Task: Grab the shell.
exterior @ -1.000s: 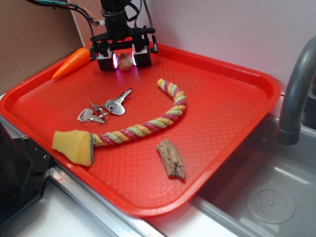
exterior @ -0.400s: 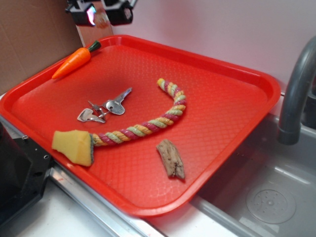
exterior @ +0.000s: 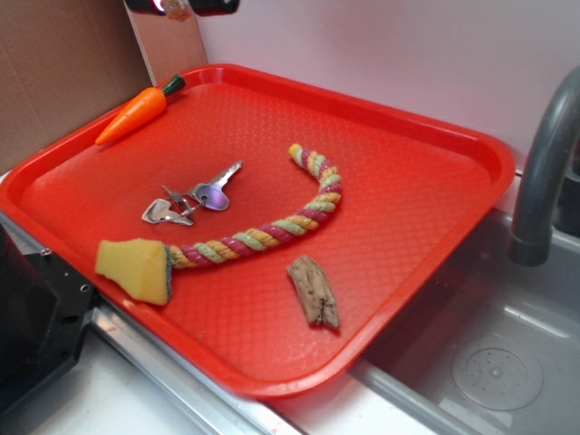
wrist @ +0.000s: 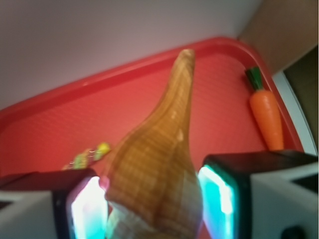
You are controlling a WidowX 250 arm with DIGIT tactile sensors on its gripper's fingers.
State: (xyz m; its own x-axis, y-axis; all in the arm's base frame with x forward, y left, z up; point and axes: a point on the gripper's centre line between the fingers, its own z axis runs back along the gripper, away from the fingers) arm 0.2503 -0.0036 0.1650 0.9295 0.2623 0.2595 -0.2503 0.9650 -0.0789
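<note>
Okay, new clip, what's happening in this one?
A robot arm has the shell clamped in its pincer and holds it high above the red tray, nearly out of the exterior view. The wrist view shows a tan, pointed spiral shell between the two pads. On the tray lie a carrot, keys, a braided rope, a yellow sponge and a wood piece.

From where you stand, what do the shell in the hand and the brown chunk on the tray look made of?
The shell looks like real seashell: tan, faintly glossy, fine ridges, tapering to a spire. The brown chunk looks like weathered driftwood: matte, grey-streaked grain. Neither is certain from looks alone.
</note>
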